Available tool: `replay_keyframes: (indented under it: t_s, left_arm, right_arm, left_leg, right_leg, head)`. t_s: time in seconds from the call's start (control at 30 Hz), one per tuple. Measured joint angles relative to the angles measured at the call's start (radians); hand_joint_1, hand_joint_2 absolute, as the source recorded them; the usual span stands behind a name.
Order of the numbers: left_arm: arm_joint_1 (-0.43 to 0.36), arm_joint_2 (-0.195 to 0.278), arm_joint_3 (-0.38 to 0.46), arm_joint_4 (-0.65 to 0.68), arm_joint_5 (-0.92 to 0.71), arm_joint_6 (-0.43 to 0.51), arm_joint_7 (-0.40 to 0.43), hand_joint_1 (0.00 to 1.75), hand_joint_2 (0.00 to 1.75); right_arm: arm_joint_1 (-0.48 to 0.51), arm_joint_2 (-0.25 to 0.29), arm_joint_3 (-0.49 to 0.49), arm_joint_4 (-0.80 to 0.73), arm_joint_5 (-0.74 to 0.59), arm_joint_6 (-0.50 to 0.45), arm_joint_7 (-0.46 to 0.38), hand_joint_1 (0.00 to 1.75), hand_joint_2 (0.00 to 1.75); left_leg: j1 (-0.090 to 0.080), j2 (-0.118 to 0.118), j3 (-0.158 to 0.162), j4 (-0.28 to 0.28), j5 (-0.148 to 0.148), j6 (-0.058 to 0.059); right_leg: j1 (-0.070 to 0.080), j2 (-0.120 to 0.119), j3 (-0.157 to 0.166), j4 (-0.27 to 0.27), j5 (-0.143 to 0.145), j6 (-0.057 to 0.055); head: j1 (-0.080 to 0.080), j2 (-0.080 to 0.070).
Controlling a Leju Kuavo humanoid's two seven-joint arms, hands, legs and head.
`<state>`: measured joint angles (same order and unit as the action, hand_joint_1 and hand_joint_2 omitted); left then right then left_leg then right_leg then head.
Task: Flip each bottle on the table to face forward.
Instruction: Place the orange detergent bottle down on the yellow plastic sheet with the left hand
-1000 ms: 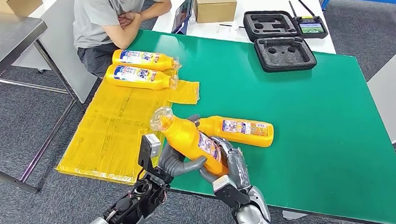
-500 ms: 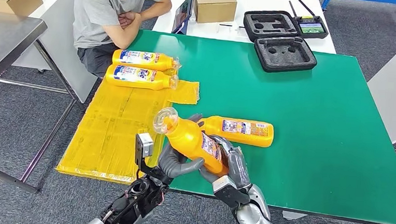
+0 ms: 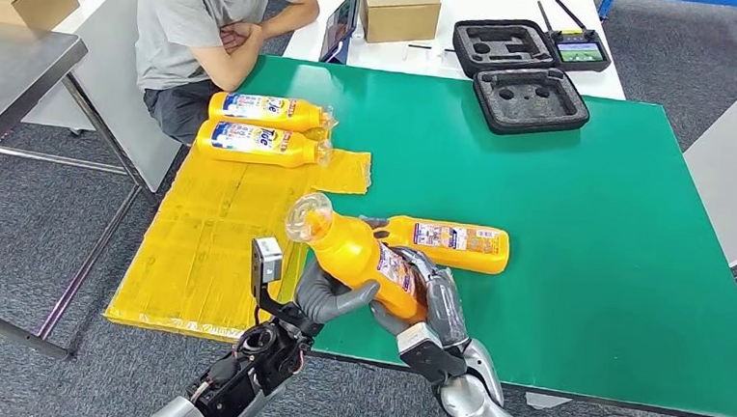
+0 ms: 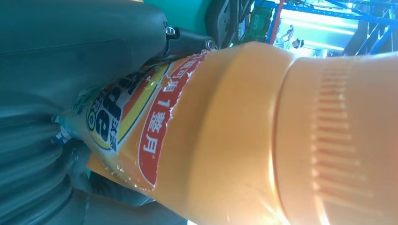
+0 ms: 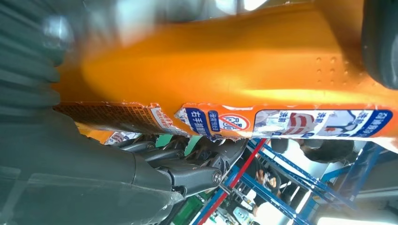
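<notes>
Both hands [image 3: 378, 301] grip one of four bottles [image 3: 362, 256]

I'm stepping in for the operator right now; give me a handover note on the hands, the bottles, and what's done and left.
Left hand and right hand both grip the raised bottle above the table's near edge, cap tilted up.
A second bottle lies on the green top just behind.
Two more bottles lie near the seated person, on the far end of the yellow sheet.
Done: those two look front-label-up.
Left: finish flipping the held one, set it down, then the second.
</notes>
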<state>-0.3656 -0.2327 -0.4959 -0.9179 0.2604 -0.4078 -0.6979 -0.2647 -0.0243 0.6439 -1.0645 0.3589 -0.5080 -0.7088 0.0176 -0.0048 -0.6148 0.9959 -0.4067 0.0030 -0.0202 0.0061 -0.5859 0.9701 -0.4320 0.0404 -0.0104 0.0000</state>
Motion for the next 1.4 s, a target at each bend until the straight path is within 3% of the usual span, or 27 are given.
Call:
replay_keyframes:
  t_s: [0.17, 0.37, 0.5, 0.93, 1.3, 1.4]
  left_arm:
    - [0.0, 0.0, 0.0, 0.0, -0.003, 0.002, -0.002, 1.75, 1.75]
    - [0.0, 0.0, 0.001, 0.0, -0.006, 0.001, -0.002, 1.75, 1.75]
    - [0.0, 0.0, 0.004, -0.004, -0.015, -0.004, -0.003, 1.75, 1.75]
    - [0.001, -0.009, 0.019, -0.055, -0.08, 0.073, -0.008, 1.75, 1.75]
    - [0.001, -0.012, 0.03, -0.064, -0.083, 0.081, -0.008, 1.75, 1.75]
    - [0.009, -0.016, 0.033, -0.078, -0.101, 0.129, -0.008, 1.75, 1.75]
  right_arm:
    - [0.005, 0.0, 0.0, -0.005, -0.007, 0.002, -0.002, 1.74, 1.75]
    - [0.009, 0.0, 0.0, -0.011, -0.033, 0.023, -0.002, 1.56, 1.75]
    - [0.018, -0.002, -0.001, -0.036, -0.09, 0.073, -0.002, 0.06, 1.75]
    - [0.026, 0.005, -0.005, -0.065, -0.077, 0.073, 0.005, 0.0, 1.75]
    - [0.026, 0.008, -0.005, -0.07, -0.074, 0.068, 0.008, 0.0, 1.75]
    - [0.03, 0.008, -0.004, -0.074, -0.074, 0.061, 0.009, 0.0, 1.75]
  left_leg:
    - [0.0, 0.0, 0.0, 0.0, 0.0, 0.0]
    - [0.0, 0.0, 0.0, 0.0, 0.0, 0.0]
    - [0.0, 0.0, 0.0, 0.0, 0.0, 0.0]
    - [0.0, 0.0, 0.0, 0.0, 0.0, 0.0]
    - [0.0, 0.0, 0.0, 0.0, 0.0, 0.0]
    - [0.0, 0.0, 0.0, 0.0, 0.0, 0.0]
  right_leg:
    - [0.0, 0.0, 0.0, 0.0, 0.0, 0.0]
    - [0.0, 0.0, 0.0, 0.0, 0.0, 0.0]
    - [0.0, 0.0, 0.0, 0.0, 0.0, 0.0]
    - [0.0, 0.0, 0.0, 0.0, 0.0, 0.0]
    - [0.0, 0.0, 0.0, 0.0, 0.0, 0.0]
    - [0.0, 0.0, 0.0, 0.0, 0.0, 0.0]
  head:
    - [0.0, 0.0]
    - [0.0, 0.0]
    - [0.0, 0.0]
    - [0.0, 0.0]
    - [0.0, 0.0]
    - [0.0, 0.0]
